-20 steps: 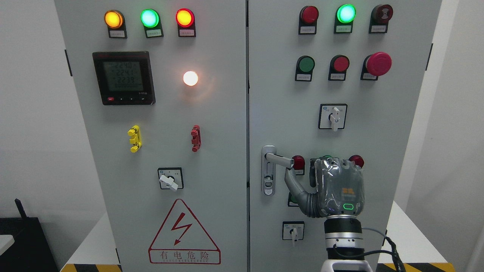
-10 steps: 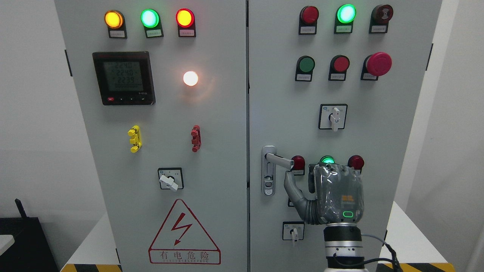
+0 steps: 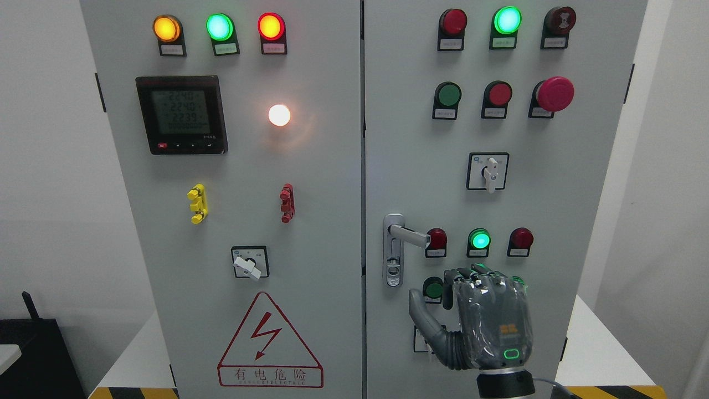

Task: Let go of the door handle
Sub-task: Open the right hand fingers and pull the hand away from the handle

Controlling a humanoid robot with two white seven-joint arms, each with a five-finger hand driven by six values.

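Note:
The silver door handle (image 3: pixel 407 233) sticks out to the right from its lock plate (image 3: pixel 392 250) on the right cabinet door (image 3: pixel 421 166). My right hand (image 3: pixel 471 321), grey with a plastic cover, hangs below the handle and apart from it. Its thumb (image 3: pixel 422 316) points up and the other fingers are loosely bent, holding nothing. The hand covers part of the lower buttons and a rotary switch. The left arm is out of the picture.
The grey cabinet carries lit lamps, push buttons, a red mushroom stop button (image 3: pixel 554 94), rotary switches (image 3: pixel 487 170) and a meter (image 3: pixel 181 114). A white table edge (image 3: pixel 598 343) lies at the lower right, a dark object (image 3: pixel 33 354) at the lower left.
My right hand dropped from just under the handle, where its thumb touched the lever's end, to well below it. The green lamp and red lamps beside the handle are uncovered now.

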